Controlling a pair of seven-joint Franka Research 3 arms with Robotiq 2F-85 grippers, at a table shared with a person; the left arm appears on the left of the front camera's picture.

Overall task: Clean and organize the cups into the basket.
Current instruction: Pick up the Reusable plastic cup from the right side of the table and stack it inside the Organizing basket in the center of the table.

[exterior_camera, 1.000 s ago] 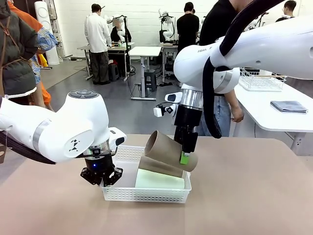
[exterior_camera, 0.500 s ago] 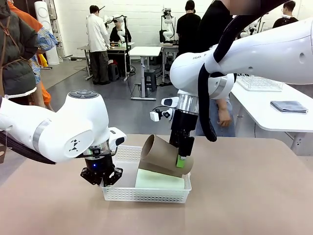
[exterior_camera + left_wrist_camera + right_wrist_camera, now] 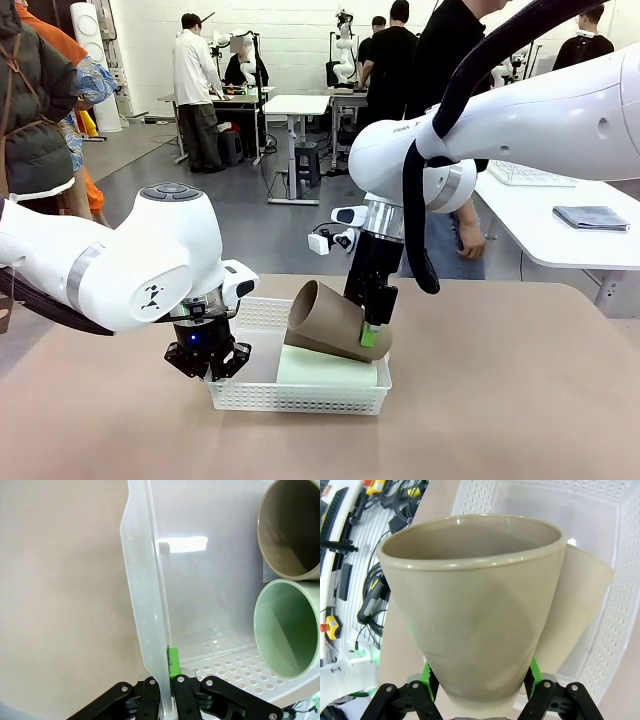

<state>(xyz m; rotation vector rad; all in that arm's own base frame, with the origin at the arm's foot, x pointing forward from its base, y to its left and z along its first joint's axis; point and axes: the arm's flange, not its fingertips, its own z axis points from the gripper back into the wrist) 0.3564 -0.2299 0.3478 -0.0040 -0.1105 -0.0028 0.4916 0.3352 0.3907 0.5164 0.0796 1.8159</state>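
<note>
The white lattice basket (image 3: 250, 398) sits on the table toward its far edge, a little left of the middle. My left gripper (image 3: 207, 360) is shut on its left wall (image 3: 145, 605), one green pad (image 3: 173, 661) pressed inside the wall. A mint green cup (image 3: 325, 370) lies on its side in the basket, its mouth (image 3: 290, 625) facing the left wrist camera beside a tan cup's mouth (image 3: 290, 530). My right gripper (image 3: 372, 335) is shut on a tan cup (image 3: 330, 322) near its narrow base, holding it tilted low over the basket. Behind the held cup (image 3: 470, 605), a second tan cup (image 3: 580, 605) lies in the basket.
Bare tan tabletop (image 3: 500, 400) spreads right of and in front of the basket. A person (image 3: 450, 150) stands at the far side behind my right arm. A white side table (image 3: 560, 235) at the right carries a folded cloth (image 3: 592, 217).
My right gripper has carried the tan cup down and a little left, closer onto the cups in the basket. My left gripper and the basket have not moved.
</note>
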